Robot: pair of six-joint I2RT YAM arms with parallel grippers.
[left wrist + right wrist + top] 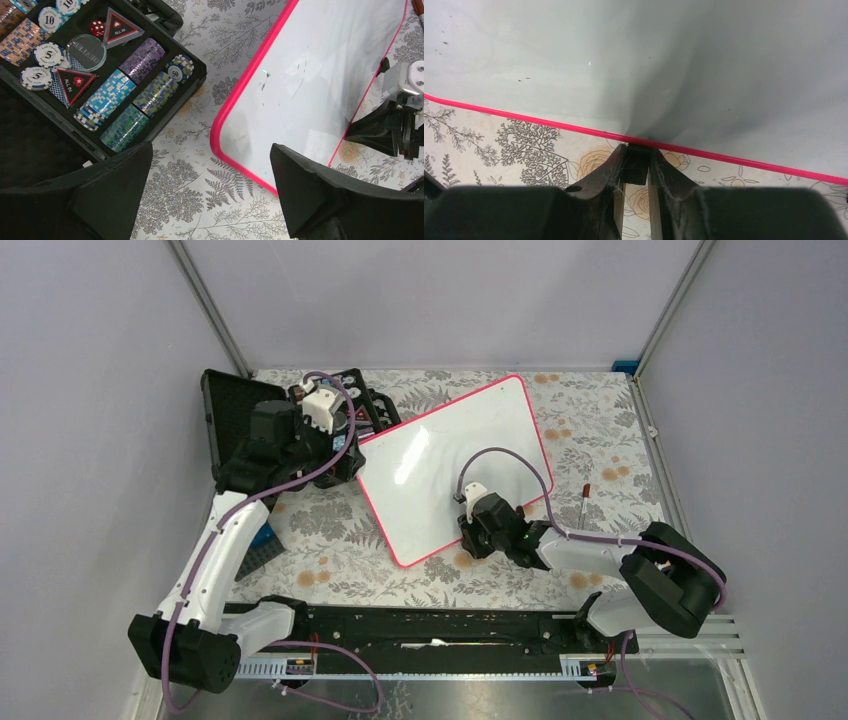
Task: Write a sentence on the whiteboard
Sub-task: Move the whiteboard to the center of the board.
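Observation:
The whiteboard (440, 450) lies tilted on the flowered cloth, its pink-red rim toward me. It also shows in the left wrist view (325, 60) and the right wrist view (674, 60). No sentence shows on it, only a few faint specks. My right gripper (476, 508) is at the board's near long edge, shut on a small black clip (638, 167) there; the gripper also shows in its own wrist view (638, 160). My left gripper (211, 150) is open and empty, above the cloth beside the board's left corner.
An open black case (30, 155) with rows of poker chips (115, 100) stands at the back left, close to the left gripper (340, 460). A reddish marker (585, 502) lies on the cloth right of the board. A blue object (262, 545) lies under the left arm.

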